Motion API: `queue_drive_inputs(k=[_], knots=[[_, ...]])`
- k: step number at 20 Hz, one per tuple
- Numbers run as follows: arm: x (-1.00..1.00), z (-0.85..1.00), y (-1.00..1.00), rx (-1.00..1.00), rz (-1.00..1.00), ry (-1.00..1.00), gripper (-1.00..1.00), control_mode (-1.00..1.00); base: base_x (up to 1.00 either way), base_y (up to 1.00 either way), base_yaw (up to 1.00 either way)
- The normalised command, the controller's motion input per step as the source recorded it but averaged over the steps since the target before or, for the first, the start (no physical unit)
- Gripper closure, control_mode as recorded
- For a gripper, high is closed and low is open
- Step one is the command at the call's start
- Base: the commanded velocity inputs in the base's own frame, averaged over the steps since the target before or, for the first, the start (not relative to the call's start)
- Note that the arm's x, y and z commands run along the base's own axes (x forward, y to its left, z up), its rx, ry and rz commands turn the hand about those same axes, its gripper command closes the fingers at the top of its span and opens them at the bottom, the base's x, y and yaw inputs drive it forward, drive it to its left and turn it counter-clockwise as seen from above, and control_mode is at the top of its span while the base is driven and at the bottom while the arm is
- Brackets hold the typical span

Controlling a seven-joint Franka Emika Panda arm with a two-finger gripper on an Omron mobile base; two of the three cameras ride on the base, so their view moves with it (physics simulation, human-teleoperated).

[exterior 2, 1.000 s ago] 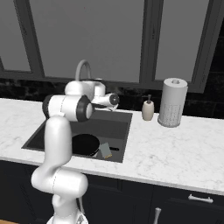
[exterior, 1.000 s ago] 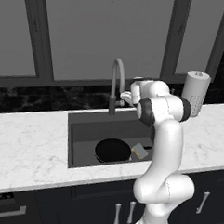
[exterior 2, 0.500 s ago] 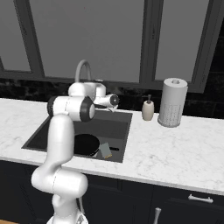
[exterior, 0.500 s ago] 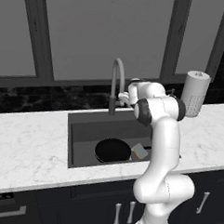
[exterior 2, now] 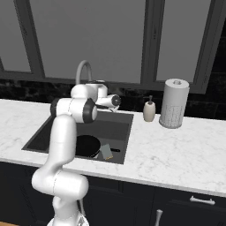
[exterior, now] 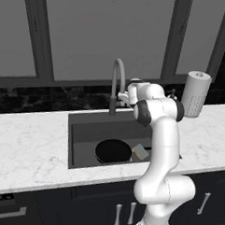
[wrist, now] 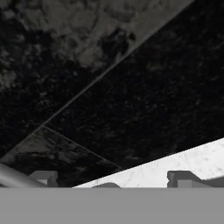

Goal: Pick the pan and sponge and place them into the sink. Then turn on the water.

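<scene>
While pan (exterior: 113, 151) and sponge (exterior: 140, 152) lie in the sink (exterior: 87, 132), the hand view shows pincer (wrist: 111, 180) wide — facing backsplash (wrist: 131, 100).

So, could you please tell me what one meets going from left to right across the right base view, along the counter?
Sink → pan → sponge → soap bottle → paper towel roll.

Base views flank sink (exterior: 85, 131), hand view close on backsplash (wrist: 131, 96)
</scene>
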Motion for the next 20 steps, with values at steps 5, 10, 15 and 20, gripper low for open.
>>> queue_drive_inputs(k=[5,10,15,20], knots=[[0.11,-0.07,0.03,0.00,-0.01,0.01,1.00,-1.00,0.00,0.00,0.00],[0.05,-0.01,0.00,0.01,-0.01,0.00,1.00,-1.00,0.00,0.00,0.00],[0.05,-0.12,0.00,0.15,-0.09,0.00,1.00,-1.00,0.00,0.00,0.00],[0.04,-0.06,0.00,0.30,-0.11,0.02,1.00,-1.00,0.00,0.00,0.00]])
